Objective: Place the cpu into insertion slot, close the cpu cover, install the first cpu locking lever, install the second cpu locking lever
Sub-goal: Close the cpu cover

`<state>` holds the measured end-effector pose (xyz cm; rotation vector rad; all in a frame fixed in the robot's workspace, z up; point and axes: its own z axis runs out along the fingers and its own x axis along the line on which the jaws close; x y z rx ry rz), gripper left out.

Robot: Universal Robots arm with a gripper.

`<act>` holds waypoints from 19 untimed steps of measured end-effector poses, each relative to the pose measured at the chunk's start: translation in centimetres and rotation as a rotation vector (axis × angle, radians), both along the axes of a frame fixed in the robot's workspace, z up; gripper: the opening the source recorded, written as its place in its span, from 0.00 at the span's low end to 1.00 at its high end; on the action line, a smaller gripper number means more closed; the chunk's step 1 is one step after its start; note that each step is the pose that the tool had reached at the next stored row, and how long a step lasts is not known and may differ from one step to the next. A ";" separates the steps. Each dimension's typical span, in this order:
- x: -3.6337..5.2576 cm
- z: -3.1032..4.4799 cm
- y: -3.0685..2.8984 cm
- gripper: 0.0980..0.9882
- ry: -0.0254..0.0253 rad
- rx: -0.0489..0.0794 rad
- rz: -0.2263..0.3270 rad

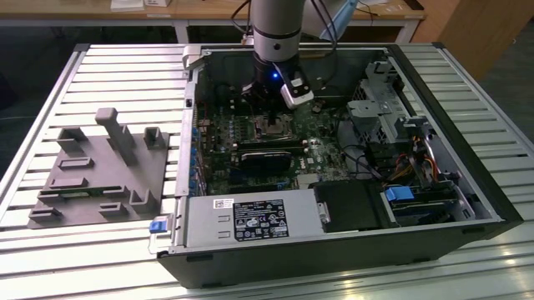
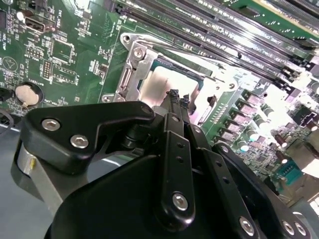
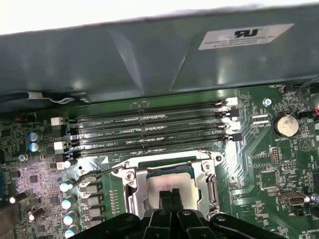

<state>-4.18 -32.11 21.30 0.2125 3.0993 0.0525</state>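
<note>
your arm [image 1: 276,28] reaches down into the open case [image 1: 334,265] lying on the slatted table [image 1: 125,69], with a grey fixture [image 1: 100,169] well apart on the exterior view's left. the gripper [image 2: 178,97] hangs right over the slot [image 1: 271,128] in the green board [image 3: 259,164]. its fingers [image 3: 165,195] are drawn together with no gap between the tips, and they have hold of nothing.

the cpu [image 3: 167,179] is already seated in the slot, its silver top showing through the window of the cover [image 2: 135,64]. the cover looks to lie flat down over the cpu's rim, though the gripper hides the near edge, so you cannot be sure on that side. the fingertips sit just above the cpu's top; you cannot tell from either wrist view whether they touch it.

in the first wrist view a thin wire lever [image 3: 94,174] juts out from the slot's corner toward a row of capacitors [image 3: 67,204], apart from the cover. the long black memory slots [image 3: 149,130] run just beside the slot, between it and the case wall.
</note>
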 end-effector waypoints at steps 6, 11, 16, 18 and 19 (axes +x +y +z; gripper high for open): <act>-0.96 -0.03 -0.01 0.00 -0.0040 0.000 0.000; -1.61 -0.24 -0.01 0.00 -0.0052 0.000 0.000; -2.05 -0.54 -0.01 0.00 -0.0052 0.000 0.000; -2.19 -0.66 -0.01 0.00 -0.0052 0.000 0.000; -2.26 -0.74 -0.01 0.00 -0.0052 0.000 0.000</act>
